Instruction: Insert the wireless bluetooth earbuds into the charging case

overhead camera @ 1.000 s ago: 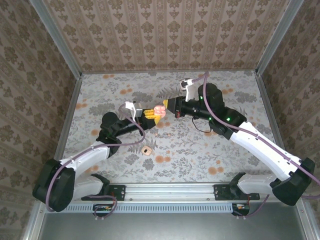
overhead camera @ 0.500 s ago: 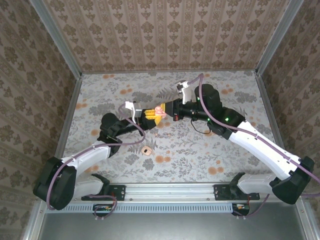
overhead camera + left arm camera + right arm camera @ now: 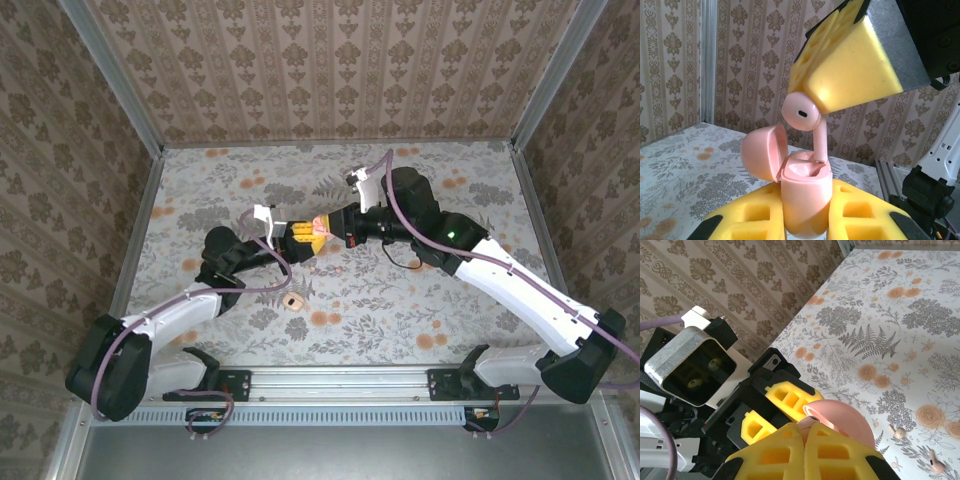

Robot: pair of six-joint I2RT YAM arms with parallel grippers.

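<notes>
Floral desk (image 3: 450,300) lies below the charging case (image 3: 806,192). The left gripper (image 3: 807,222) clamps its lower body, upright, lid open. Just above the case, the right gripper (image 3: 850,65) pinches the earbud (image 3: 804,113), stem tip at the socket. Light, slick, stiff plastic; hold the body, not the lid.

Closed in on three sides by walls (image 3: 330,60) papered in beige with brown damask stripes, met at the back corners by slanting bare metal posts (image 3: 112,72). Spread over the desk (image 3: 480,190) with a pale sheet of grey ferns and orange blossoms, edged along the near side by a silver rail (image 3: 340,383) beside a plain grey ledge (image 3: 340,455). Lit softly and evenly, with faint shadows only.
</notes>
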